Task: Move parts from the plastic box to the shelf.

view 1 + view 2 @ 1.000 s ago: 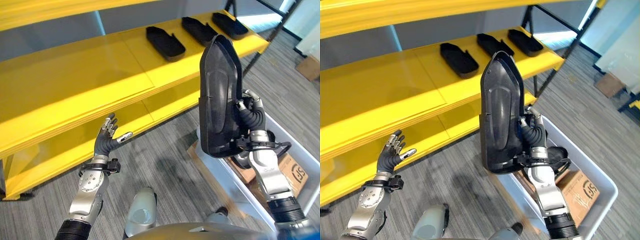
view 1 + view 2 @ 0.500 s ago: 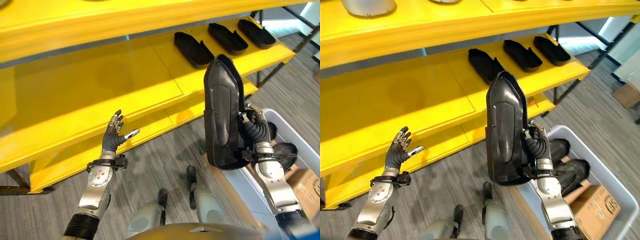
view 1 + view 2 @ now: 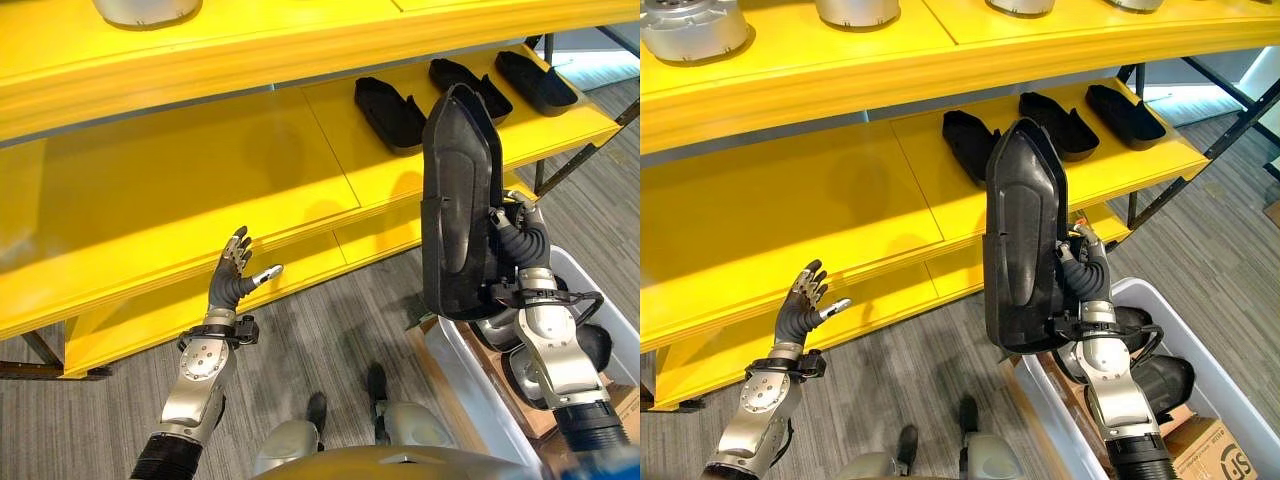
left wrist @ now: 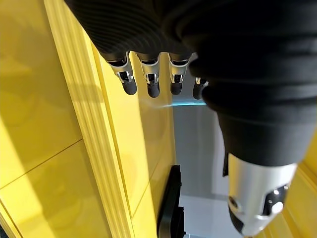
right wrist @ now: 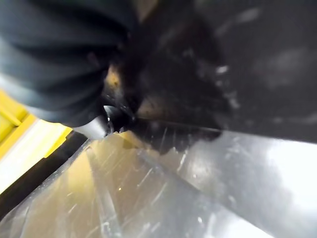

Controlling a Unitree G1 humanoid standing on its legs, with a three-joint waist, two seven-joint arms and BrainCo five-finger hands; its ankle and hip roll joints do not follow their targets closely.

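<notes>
Right hand (image 3: 1088,272): your robot has its fingers curled round the lower right edge of a large black part (image 3: 1025,240), gripping it firmly. You see the part held upright, pointed end up, above the far left corner of the plastic box (image 3: 1232,385) and in front of the yellow shelf (image 3: 790,210). It touches neither the shelf nor the box. In the right wrist view the dark part surface (image 5: 237,64) sits right against the ribbed cover.

Left hand (image 3: 237,274): raised with the palm facing right, fingers straight and spread, thumb out to the side, holding nothing. It hangs just before the front edge of the middle shelf board. The left wrist view confirms straight fingers (image 4: 151,84) beside the yellow board edge.

Shelf contents you can check: three black parts (image 3: 388,99) lie flat in a row on the middle board, toward its right end, well apart from the held one. Silver metal pieces (image 3: 692,25) sit on the top board.

Box contents: more dark parts (image 3: 1163,378) and a cardboard carton (image 3: 1210,455) lie inside.
</notes>
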